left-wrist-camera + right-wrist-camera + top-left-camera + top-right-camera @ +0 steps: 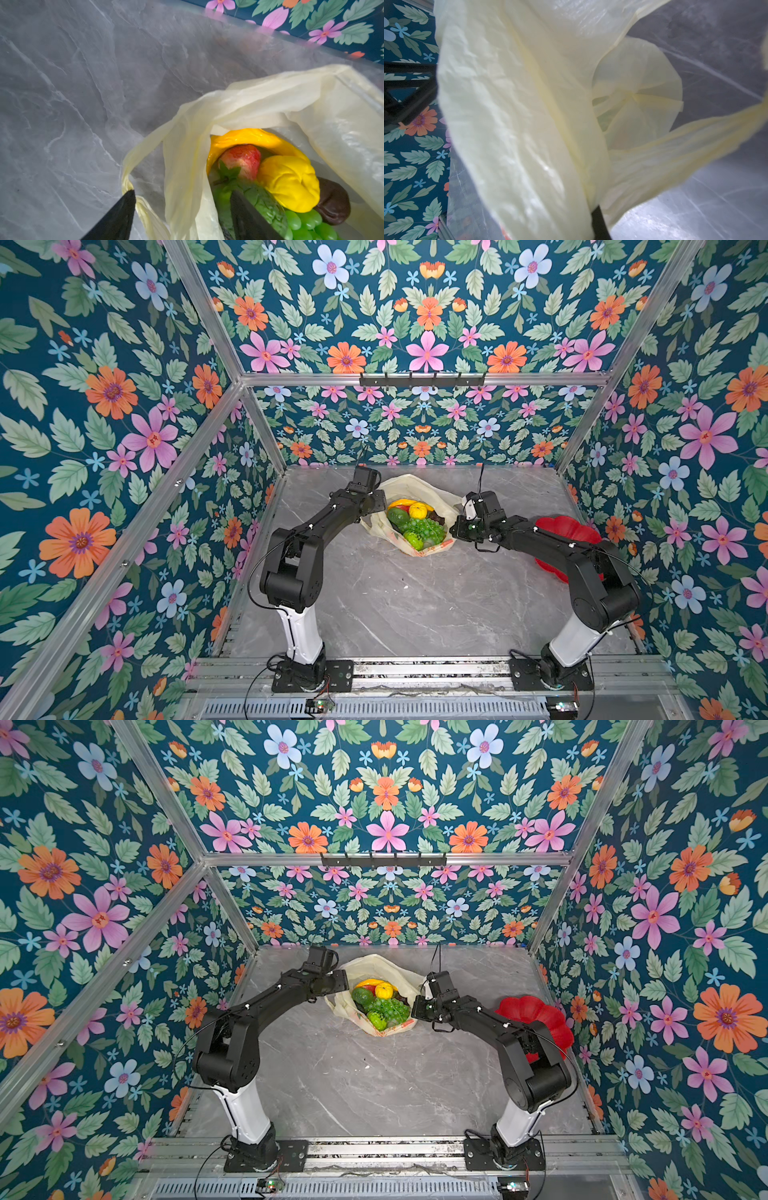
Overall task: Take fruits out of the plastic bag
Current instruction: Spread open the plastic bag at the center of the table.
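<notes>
On the grey marbled table (pixel 415 605), I saw my left gripper (pixel 182 218) spread over the pale yellow plastic bag (pixel 415 485) of toy fruits (pixel 415 522); my right gripper (pixel 596 207) pinched its edge.

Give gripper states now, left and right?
Left gripper: open, straddling the plastic bag rim, holding nothing.
Right gripper: closed on the plastic bag.

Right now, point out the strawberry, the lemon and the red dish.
strawberry (pixel 241 160), left wrist view, its red body.
lemon (pixel 288 182), left wrist view, its yellow middle.
red dish (pixel 557 526), in a top view, its bare upper rim.
</notes>
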You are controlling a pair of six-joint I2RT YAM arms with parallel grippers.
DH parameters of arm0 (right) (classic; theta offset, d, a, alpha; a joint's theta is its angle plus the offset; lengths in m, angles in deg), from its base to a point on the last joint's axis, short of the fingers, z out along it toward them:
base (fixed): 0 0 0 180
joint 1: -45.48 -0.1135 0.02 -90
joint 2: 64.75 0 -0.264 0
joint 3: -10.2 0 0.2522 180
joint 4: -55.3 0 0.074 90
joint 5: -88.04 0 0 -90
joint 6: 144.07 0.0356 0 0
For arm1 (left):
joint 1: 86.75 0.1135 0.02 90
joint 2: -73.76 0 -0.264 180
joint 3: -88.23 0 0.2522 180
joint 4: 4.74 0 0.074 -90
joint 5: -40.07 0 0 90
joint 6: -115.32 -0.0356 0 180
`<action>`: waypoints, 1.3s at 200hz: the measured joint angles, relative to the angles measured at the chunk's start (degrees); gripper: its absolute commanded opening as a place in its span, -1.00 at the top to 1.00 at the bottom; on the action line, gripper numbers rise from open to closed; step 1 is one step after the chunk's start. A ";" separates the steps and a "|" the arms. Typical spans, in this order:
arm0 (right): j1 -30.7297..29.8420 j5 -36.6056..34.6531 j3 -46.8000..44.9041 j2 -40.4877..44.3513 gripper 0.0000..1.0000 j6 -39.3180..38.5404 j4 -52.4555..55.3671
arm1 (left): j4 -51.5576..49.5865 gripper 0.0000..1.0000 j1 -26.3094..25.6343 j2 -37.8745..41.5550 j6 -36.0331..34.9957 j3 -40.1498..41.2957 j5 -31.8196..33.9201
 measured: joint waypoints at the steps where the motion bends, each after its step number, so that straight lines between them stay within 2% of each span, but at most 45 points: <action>1: -0.04 -0.02 -0.07 0.09 1.00 0.04 0.00 | 0.00 -0.47 -0.04 0.00 0.07 0.09 0.00; 17: -0.50 -0.72 -0.68 0.68 1.00 0.15 -0.15 | 0.63 -0.38 -0.57 0.00 1.05 2.12 -0.04; 43: -0.66 -1.27 -1.81 1.25 1.00 0.37 -0.20 | 2.10 -0.40 -0.59 -0.04 2.97 5.44 -0.59; 60: -0.63 -1.53 -2.45 1.25 1.00 0.61 -0.22 | 2.99 -0.31 -0.94 -0.11 3.34 6.99 -1.27; 77: -0.63 -1.75 -2.86 1.25 1.00 0.59 -0.26 | 4.22 -0.12 -1.33 -0.66 3.89 7.91 -2.47; 96: -0.66 -1.97 -2.99 1.25 1.00 1.22 -0.37 | 6.03 0.33 -1.14 -0.70 4.55 9.77 -3.08; 119: 1.33 -0.20 -4.37 1.25 1.00 2.34 -2.34 | 7.76 0.76 -0.13 0.74 4.66 13.20 -3.93; 146: 6.56 5.70 -7.72 0.59 1.00 6.97 -7.56 | 11.32 0.94 2.49 4.92 5.68 19.41 -6.25; 177: 5.90 7.74 -6.69 -0.24 1.00 7.91 -8.81 | 15.19 1.00 2.19 7.37 5.42 22.60 -6.91; 191: 5.14 7.50 -5.88 -0.13 0.68 7.82 -8.59 | 16.41 1.00 1.09 8.07 4.55 23.34 -6.93; 203: 4.44 6.62 -5.25 0.55 0.30 7.30 -7.15 | 17.29 1.00 0.26 8.46 4.20 23.93 -7.06; 210: 3.85 4.83 -4.74 1.75 0.03 6.23 -5.35 | 17.90 1.00 -0.11 8.70 3.76 24.50 -7.58; 227: 2.10 0.09 -2.62 4.83 -0.38 3.41 -0.33 | 18.38 1.00 -0.33 9.33 3.06 25.97 -7.17; 238: 0.57 -4.04 -0.24 5.90 -0.52 0.87 2.93 | 18.43 1.00 -0.70 9.77 2.60 26.86 -6.62; 260: -2.43 -11.72 4.24 6.47 -0.64 -4.15 10.51 | 18.75 1.00 -1.64 10.71 1.40 28.35 -5.73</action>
